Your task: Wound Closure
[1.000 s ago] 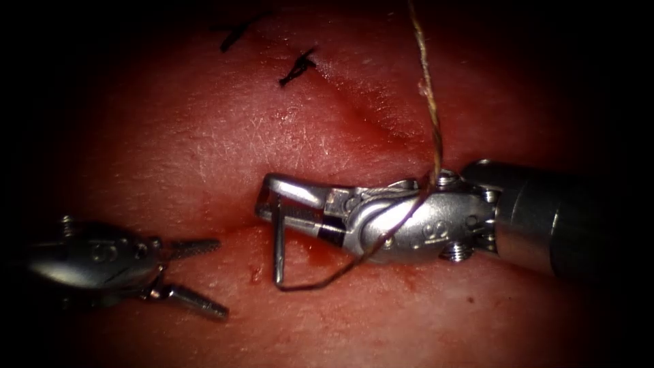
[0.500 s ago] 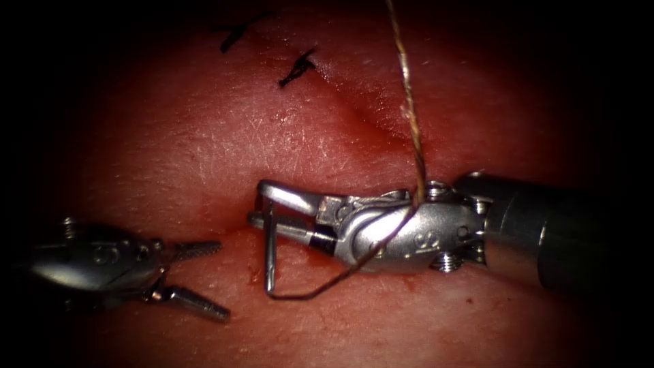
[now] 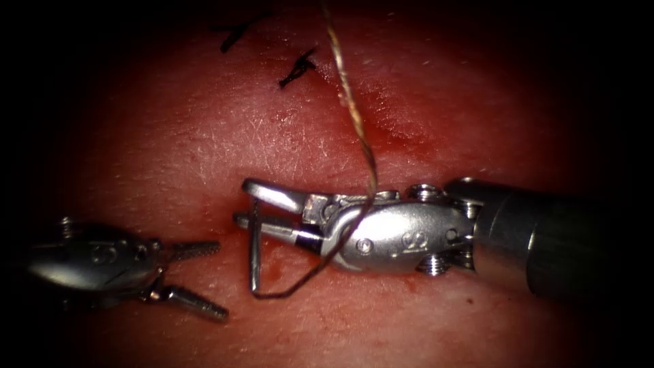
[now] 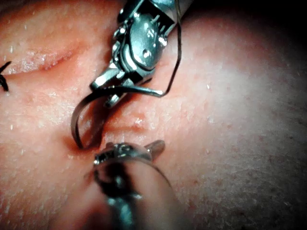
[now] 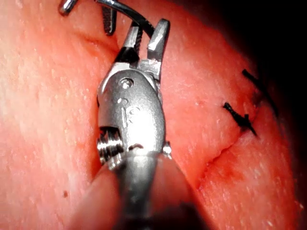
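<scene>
Tissue (image 3: 204,150) fills your field, with the left end effector (image 3: 194,279) at the far left of the endoscope view, its two jaws spread apart and holding nothing, resting low over the surface just short of the needle. Moving right, you have the needle (image 3: 254,249) gripped away from its thread end by the right end effector (image 3: 246,203), whose jaws are closed on it; in the endoscope view the needle hangs down from the jaws as a nearly straight bar, and in the left wrist view (image 4: 81,120) you can see its curve sweeping down so that the tip sits at the tissue surface beside a small dimple. You cannot tell from these pictures whether the tip has gone into the tissue. Over the last second your right tool has moved leftward across the field, carrying the needle with it, while your left tool has stayed where it was. Thread (image 3: 354,116) runs from the needle's lower end in a loop under the right tool's wrist, crosses over it and rises to the top edge. Red fluid (image 3: 272,262) lies just right of the needle. Behind, two dark stitches (image 3: 297,67) sit along the cut (image 3: 388,123), which runs diagonally toward the right tool.
</scene>
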